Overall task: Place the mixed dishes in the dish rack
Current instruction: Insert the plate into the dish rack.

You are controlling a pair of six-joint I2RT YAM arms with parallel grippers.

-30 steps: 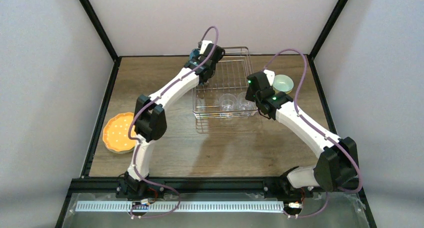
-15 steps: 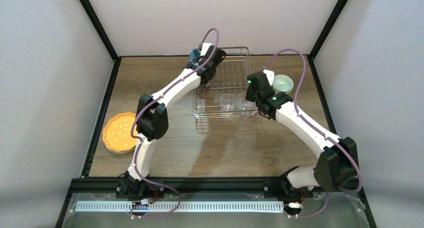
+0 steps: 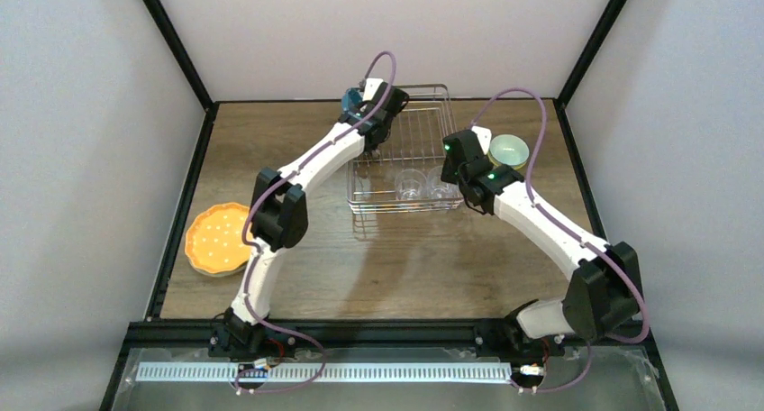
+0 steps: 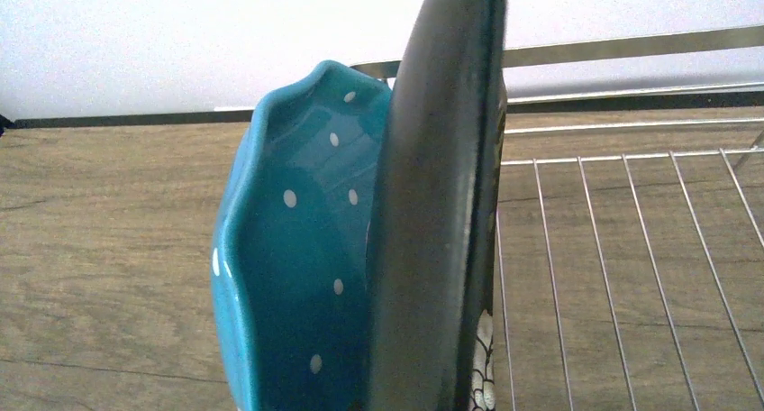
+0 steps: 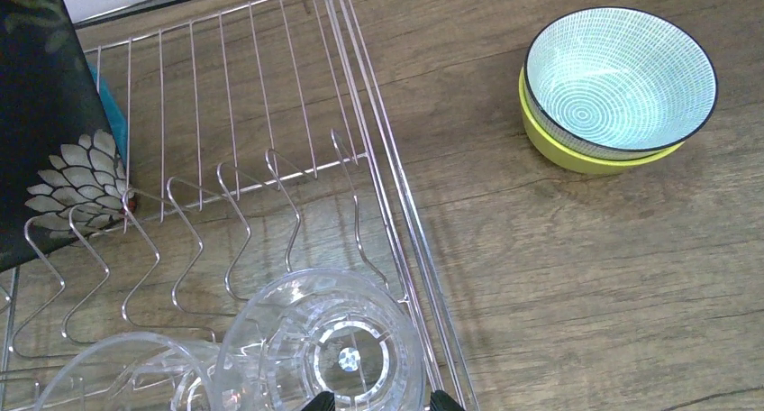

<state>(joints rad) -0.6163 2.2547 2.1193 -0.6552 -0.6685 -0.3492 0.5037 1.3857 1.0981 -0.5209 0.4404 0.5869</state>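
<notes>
Though hiding its fingers in every view, left gripper [image 3: 369,139]: reaching over the far-left corner of the dish rack [image 3: 423,127]; width of opening and any hold impossible to tell.
Dish rack: sitting toward the far edge of the bench, about midway between the left and right edges.
Black square floral plate [image 4: 441,204]: standing on edge in the rack's far-left corner, filling the middle of the left wrist view edge-on, floral face turning toward the rack's interior.
Blue white-dotted plate [image 4: 297,249]: standing on edge just left of the black plate, pressing against it or nearly so; inside or outside the rack wall not showing.
Right gripper [image 5: 378,402]: hanging over the near-right part of the rack, fingertips spreading apart and pinching nothing; contact with the cup below not showing.
Right-hand glass cup [image 5: 333,348]: sitting among the wire prongs along the rack's near side, mouth facing the right wrist lens.
Left-hand glass cup [image 5: 126,375]: sitting just beside the first, in the same row.
Mint bowl [image 5: 620,77]: nesting in the yellow-green bowl [image 5: 559,150], resting on the bench just right of the rack, toward the right edge.
Orange white-dotted plate [image 3: 216,240]: lying flat against the left edge, toward the near-left corner, well apart from the rack.
</notes>
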